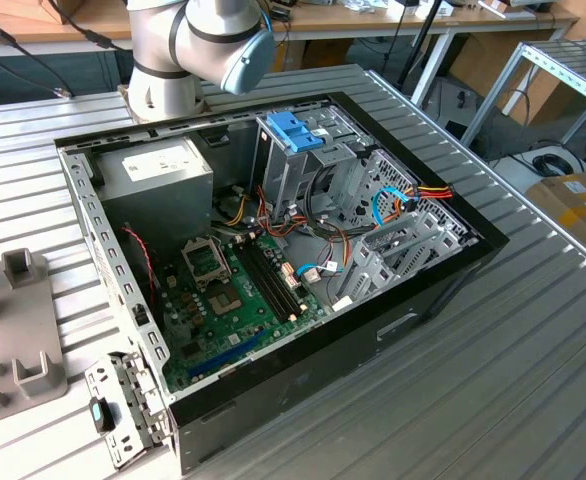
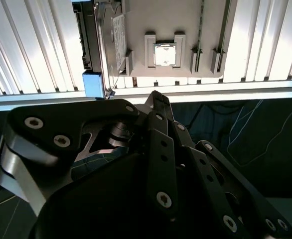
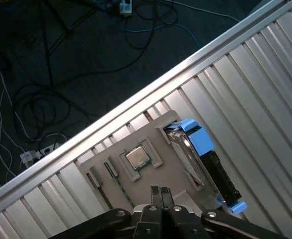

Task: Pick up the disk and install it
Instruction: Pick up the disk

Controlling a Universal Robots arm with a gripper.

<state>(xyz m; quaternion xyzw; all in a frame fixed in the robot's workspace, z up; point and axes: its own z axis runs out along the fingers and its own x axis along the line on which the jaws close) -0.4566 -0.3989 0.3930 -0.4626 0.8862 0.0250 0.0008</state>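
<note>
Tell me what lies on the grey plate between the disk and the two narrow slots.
A square processor chip lies between the disk and the narrow slots, as seen in both wrist views.

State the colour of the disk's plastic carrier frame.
Blue. The carrier frame on the disk shows best in the first wrist view.

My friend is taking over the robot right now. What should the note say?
Gripper: shut and empty, high above the table.
Disk: standing on edge in the grey holder tray, beside a processor chip, not gripped.
Computer case: lying open on the table.
Done: nothing that shows.
Left: picking up the disk and installing it.
</note>
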